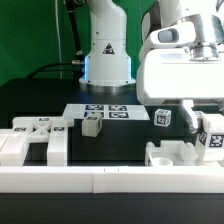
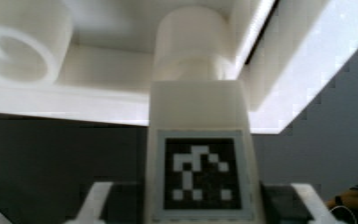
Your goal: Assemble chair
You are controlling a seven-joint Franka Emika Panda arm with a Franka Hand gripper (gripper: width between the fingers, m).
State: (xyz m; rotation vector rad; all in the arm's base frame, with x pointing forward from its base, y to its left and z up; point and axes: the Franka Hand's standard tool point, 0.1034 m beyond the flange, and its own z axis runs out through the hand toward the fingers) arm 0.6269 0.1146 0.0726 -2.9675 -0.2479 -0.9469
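Note:
My gripper [image 1: 207, 120] is at the exterior view's right, open around a long white chair part [image 1: 212, 137] with a black-and-white tag. The part stands upright in the socket of another blocky white chair part [image 1: 172, 154]. In the wrist view the tagged part [image 2: 201, 120] runs away from my gripper [image 2: 202, 203], tag facing the camera, and ends in a round peg. Its tip is in a white piece with a round ring [image 2: 23, 55]. One finger [image 2: 105, 200] shows on each side of it. A large chair part [image 1: 32, 141] lies at the left.
The marker board [image 1: 100, 111] lies before the robot base [image 1: 107, 60]. A small white block [image 1: 92, 125] and a tagged cube [image 1: 162, 118] sit near it. A long low white rail [image 1: 110, 181] runs along the front.

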